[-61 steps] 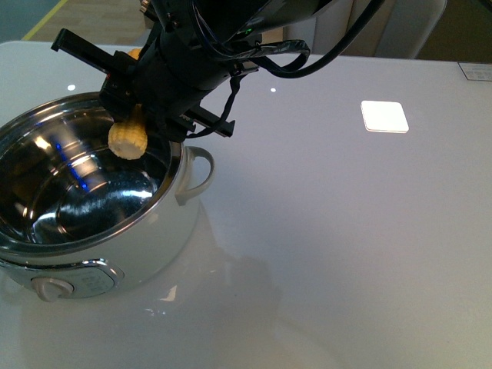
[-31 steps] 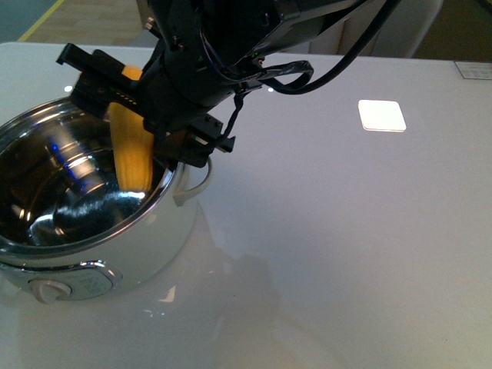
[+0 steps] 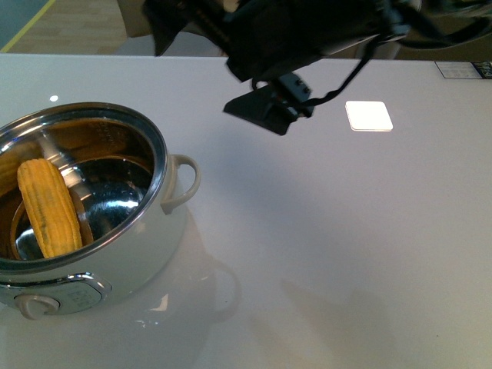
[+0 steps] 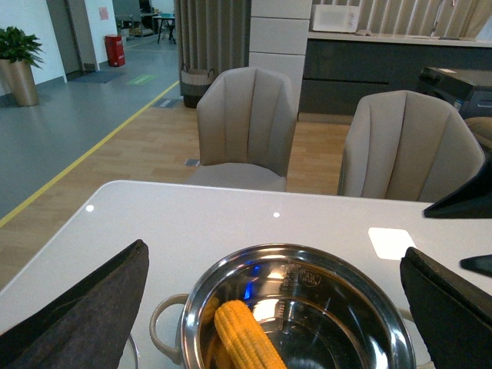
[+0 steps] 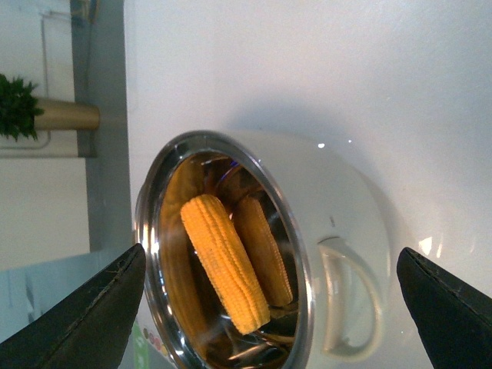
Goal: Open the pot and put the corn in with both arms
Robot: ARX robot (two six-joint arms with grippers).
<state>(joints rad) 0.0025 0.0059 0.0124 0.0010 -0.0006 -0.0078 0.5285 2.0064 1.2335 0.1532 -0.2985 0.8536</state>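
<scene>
While the pot [image 3: 92, 231] stood lidless at the near left of the white table [image 3: 346, 254], the corn [image 3: 48, 207] lay inside it, leaning against the steel wall on the side away from the looped handle [image 3: 183, 183], its long axis running roughly from the far rim toward the dial [image 3: 34, 305]. The lid's edge showed beside the pot in the left wrist view. Right gripper [image 5: 269, 296] was spread wide and empty: both dark finger pads sat at the frame edges of the right wrist view with the pot and cob between them at a clear drop below, nothing touching. Left gripper [image 4: 277, 307] was likewise parted and empty, pads flanking the pot rim in its own view, cob seen lying diagonally beneath. In the front view only a black arm [image 3: 277, 38] was visible, raised above the table beyond the pot, well apart from it. Judgement: the cob lay down and inward from both tools; the placing looked done, and any coming move would likely be a retreat rather than a reach.
</scene>
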